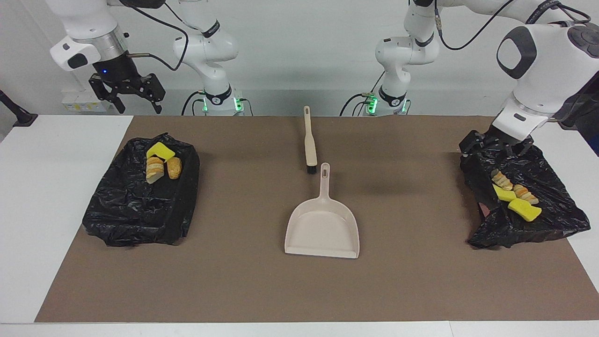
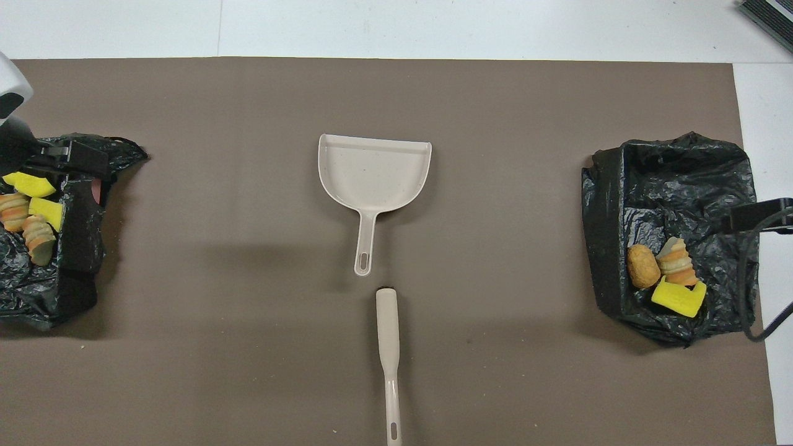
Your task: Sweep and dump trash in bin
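The trash lies in two black-bagged bins. In the bin [image 1: 552, 224] [image 2: 37, 297] at the left arm's end are yellow chunks [image 1: 524, 209] [image 2: 28, 184] and striped pieces [image 1: 501, 179] [image 2: 38, 238]. In the bin [image 1: 135, 215] [image 2: 669, 167] at the right arm's end are a yellow chunk [image 1: 160, 150] [image 2: 678, 298], a striped piece [image 1: 154, 169] [image 2: 676, 263] and a brown bun [image 1: 174, 167] [image 2: 643, 266]. My left gripper [image 1: 493, 145] [image 2: 56, 155] hangs open and empty over its bin's rim. High over the table's edge, my right gripper [image 1: 126, 96] [image 2: 753, 217] waits, open and empty.
A beige dustpan [image 1: 323, 224] [image 2: 373, 173] lies empty mid-mat, its handle toward the robots. A beige brush [image 1: 310, 145] [image 2: 387, 328] lies in line with it, nearer to the robots. Brown mat [image 1: 412, 281] covers the table between the bins.
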